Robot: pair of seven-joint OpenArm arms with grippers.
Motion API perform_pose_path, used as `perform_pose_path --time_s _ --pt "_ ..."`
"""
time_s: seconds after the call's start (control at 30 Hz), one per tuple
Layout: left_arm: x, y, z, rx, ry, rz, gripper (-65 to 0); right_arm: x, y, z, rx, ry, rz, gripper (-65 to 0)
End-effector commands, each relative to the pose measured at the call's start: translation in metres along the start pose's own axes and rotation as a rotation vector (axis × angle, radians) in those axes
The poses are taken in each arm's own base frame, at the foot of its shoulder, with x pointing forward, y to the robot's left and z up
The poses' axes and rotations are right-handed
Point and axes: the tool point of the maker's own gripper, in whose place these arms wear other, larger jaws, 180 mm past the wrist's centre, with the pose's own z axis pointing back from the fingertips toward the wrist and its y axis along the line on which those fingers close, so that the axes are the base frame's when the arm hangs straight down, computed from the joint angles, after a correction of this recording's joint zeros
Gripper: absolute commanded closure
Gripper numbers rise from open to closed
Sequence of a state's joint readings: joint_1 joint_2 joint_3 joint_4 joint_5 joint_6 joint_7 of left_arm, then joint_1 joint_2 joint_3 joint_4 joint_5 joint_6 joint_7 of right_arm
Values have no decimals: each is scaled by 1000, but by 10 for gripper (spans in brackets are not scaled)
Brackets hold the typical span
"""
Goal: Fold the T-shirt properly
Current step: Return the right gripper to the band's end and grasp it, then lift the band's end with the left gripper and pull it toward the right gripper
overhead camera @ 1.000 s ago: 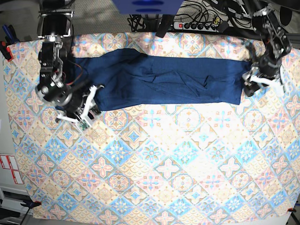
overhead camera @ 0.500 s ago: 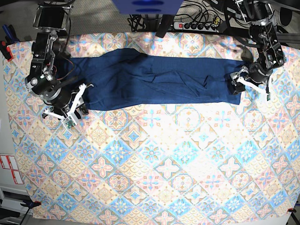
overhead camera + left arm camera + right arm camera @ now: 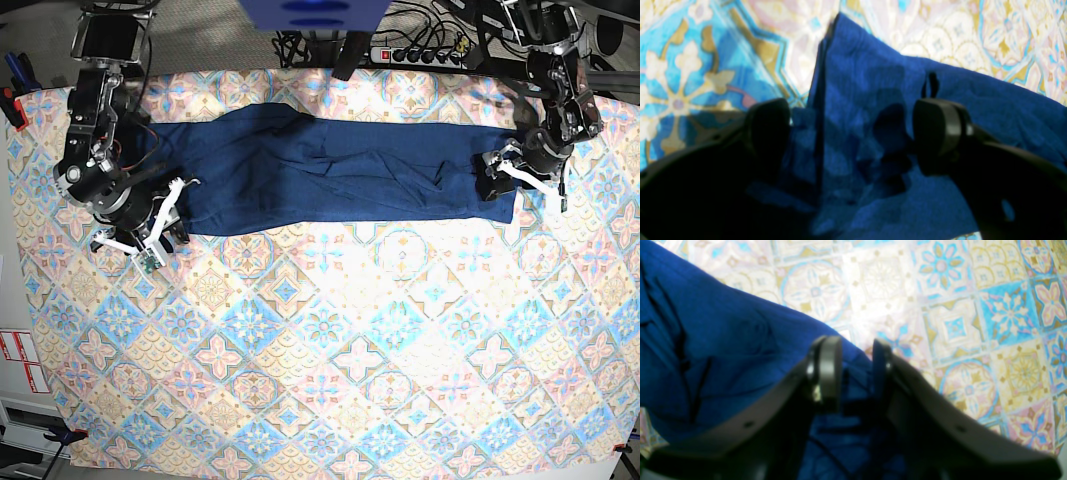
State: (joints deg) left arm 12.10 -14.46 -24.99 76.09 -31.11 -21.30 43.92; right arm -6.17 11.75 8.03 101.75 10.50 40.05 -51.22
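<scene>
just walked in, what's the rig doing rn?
Two arms are working a dark navy T-shirt laid out as a long band across the patterned tablecloth. Each arm is at one end of it. The right pincer sits nearly shut above the shirt fabric. The left pincer is spread wide over the opposite end, fabric lying between the fingers but not clamped. The band itself lies flat, with no cross fold made yet.
</scene>
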Motion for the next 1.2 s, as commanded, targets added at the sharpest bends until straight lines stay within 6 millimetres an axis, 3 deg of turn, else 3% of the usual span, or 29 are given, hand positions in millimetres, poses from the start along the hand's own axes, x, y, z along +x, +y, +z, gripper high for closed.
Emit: perform_pose_path --time_s 0.0,0.13,0.4,0.63,0.73,0.87,0.97,1.17 --pt "-23 6 0 29 92 6 -566 16 -7 5 -18 -52 16 -157" --pt "-26 -1 -3 14 91 18 -490 16 -7 5 -18 -52 16 -157" --pt "-42 -34 -14 -56 134 -13 -197 29 -8 13 -35 -82 44 -157" --pt "-52 -56 -19 -97 140 13 -186 22 -9 13 -39 -38 46 -157" --pt "-36 -63 -16 -108 91 -7 -163 24 -9 15 -42 -43 52 -157" --pt "-8 -73 -5 -139 12 -66 -74 25 -9 15 -44 -44 53 -157" --pt "18 -55 8 -97 -69 -49 0 25 -9 16 -45 -46 54 -157" --pt "45 -24 22 -25 -153 5 0 23 -8 16 -42 -40 54 -157"
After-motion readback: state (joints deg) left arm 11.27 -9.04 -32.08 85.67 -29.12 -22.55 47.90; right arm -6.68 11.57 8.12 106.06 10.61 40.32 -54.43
